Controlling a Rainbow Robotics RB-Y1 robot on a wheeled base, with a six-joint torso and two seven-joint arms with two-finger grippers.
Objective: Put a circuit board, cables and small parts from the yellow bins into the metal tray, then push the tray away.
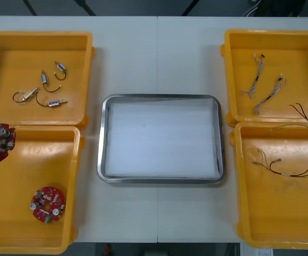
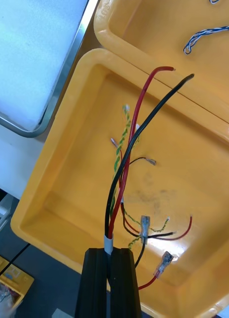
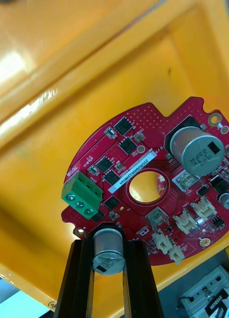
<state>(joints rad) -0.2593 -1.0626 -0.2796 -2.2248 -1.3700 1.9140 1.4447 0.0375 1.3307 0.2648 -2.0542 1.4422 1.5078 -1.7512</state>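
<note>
Left gripper (image 3: 108,244) has its jaws spread just wide enough to pinch a silver can-shaped part (image 3: 108,254) sitting on the edge of the round red circuit board (image 3: 144,169). The rest of the board fans out past the fingertips: green terminal block off to one side, a bigger silver can further out on the other, centre hole straight beyond the jaws. The yellow bin (image 3: 54,99) is behind the board, and the board looks to be hanging clear of the bin floor.

Right gripper (image 2: 109,252) is nearly closed, jaws clamped on the red and black cable (image 2: 110,223) right at its white sleeve. The two wires run straight out from between the fingertips and curve away, bare ends in the air. Behind them is the bin floor (image 2: 193,149) with more loose cables (image 2: 144,228) lying just past the fingertips. The metal tray (image 2: 59,74) is well off to the side of the jaws, beyond the bin wall, white inside with nothing in it
</note>
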